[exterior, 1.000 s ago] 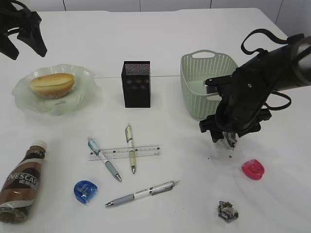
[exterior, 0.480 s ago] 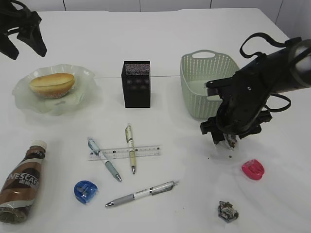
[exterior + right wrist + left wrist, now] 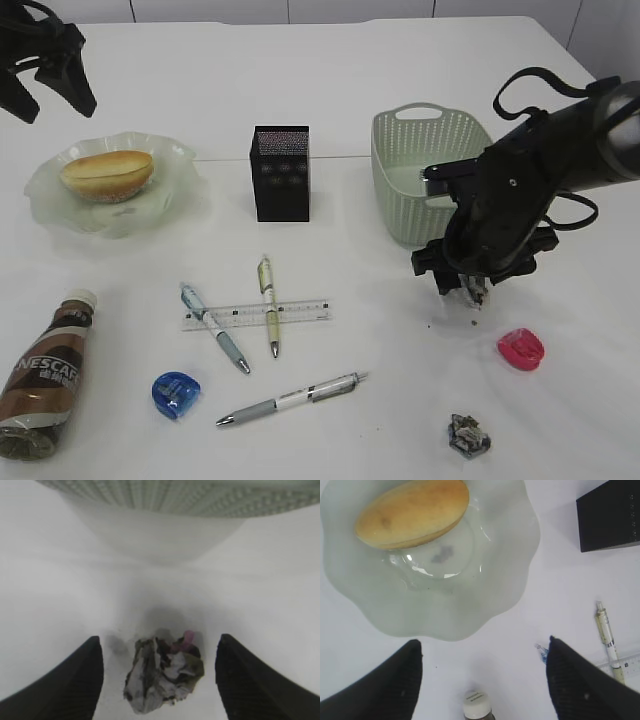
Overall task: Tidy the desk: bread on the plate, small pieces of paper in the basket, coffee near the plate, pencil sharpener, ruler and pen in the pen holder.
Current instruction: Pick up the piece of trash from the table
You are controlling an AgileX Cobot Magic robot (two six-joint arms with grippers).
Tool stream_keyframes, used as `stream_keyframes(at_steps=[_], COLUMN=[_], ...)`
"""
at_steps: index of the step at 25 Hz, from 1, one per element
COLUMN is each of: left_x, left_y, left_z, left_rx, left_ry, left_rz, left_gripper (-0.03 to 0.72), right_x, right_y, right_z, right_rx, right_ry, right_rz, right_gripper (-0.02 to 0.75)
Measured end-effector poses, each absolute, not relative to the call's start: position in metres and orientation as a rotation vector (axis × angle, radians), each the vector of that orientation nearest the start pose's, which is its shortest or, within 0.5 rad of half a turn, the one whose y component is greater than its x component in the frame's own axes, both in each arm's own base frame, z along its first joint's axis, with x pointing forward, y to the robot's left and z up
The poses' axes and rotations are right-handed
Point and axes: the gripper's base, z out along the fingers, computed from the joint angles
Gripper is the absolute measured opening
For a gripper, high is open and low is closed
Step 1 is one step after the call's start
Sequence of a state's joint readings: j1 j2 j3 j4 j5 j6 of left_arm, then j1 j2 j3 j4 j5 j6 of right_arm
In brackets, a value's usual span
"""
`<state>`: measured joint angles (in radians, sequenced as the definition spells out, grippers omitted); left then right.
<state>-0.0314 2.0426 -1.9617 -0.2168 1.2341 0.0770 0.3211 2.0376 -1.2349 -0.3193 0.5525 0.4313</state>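
My right gripper stands open and low over a crumpled piece of paper, one finger on each side, not touching it. The green basket is just behind. A second paper ball lies near the front. My left gripper hangs open and empty above the plate, which holds the bread. The coffee bottle lies front left. The ruler, three pens and the blue sharpener lie before the pen holder.
A pink sharpener lies on the table just right of and in front of the right gripper. A few dark crumbs speckle the white table beside the paper. The pen holder's corner shows in the left wrist view.
The right arm has shifted a little to the right over the paper ball, jaws still open. The left arm has not moved.
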Motion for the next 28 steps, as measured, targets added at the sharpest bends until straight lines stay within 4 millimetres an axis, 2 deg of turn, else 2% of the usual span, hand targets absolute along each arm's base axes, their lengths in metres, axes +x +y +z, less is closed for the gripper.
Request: stream_keyframes(at_steps=[16,22,28], left_x=[0.4431,0.4431,0.4429], left_y=[-0.0324,-0.0324,-0.0324], left_z=[0.2969,0.2969,0.2968], left_rx=[0.1,0.1,0.1], left_ry=[2.779,2.779,2.78], left_rz=[-0.292,-0.292,-0.292], left_gripper=[0.56,0.559,0.559], right_x=[0.3804,0.3805,0.3809], right_y=[0.1112,0.1113,0.1113], right_z=[0.1255,0.117,0.1172], right_rx=[-0.195,-0.201,-0.201], right_ry=[2.756,2.774,2.774], right_rz=[-0.1,-0.109,-0.109], right_gripper=[0.512,0.512,0.512])
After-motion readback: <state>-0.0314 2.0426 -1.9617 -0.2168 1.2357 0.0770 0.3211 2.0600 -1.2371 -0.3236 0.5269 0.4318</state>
